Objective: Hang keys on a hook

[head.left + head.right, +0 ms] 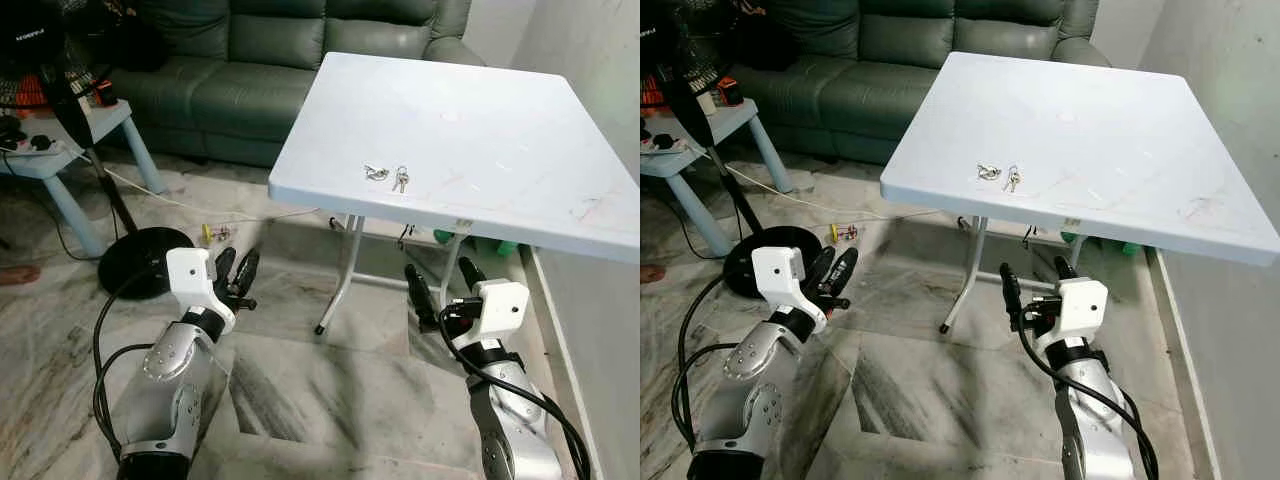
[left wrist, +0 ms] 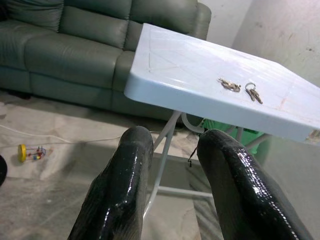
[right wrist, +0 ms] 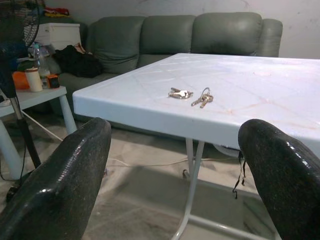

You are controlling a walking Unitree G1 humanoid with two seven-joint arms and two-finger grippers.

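Observation:
Two small bunches of keys, one (image 1: 376,173) beside the other (image 1: 401,179), lie near the front edge of a white folding table (image 1: 480,130). The right wrist view shows them as keys (image 3: 179,93) and keys (image 3: 202,98). Both arms are held low in front of the table, slightly above the height of its top. My left gripper (image 1: 236,272) points at the table's front left corner, its fingers (image 2: 132,165) only narrowly parted and nothing between them. Before the front edge, my right gripper (image 1: 442,283) stands wide open and empty, with fingers (image 3: 82,155) far apart.
A green sofa (image 1: 230,60) stands behind the table. At the left are a light blue side table (image 1: 60,150), a fan's black round base (image 1: 140,260) and a cable (image 1: 160,195) across the marble floor. A small toy (image 1: 207,235) lies there. A wall (image 1: 600,90) runs along the right.

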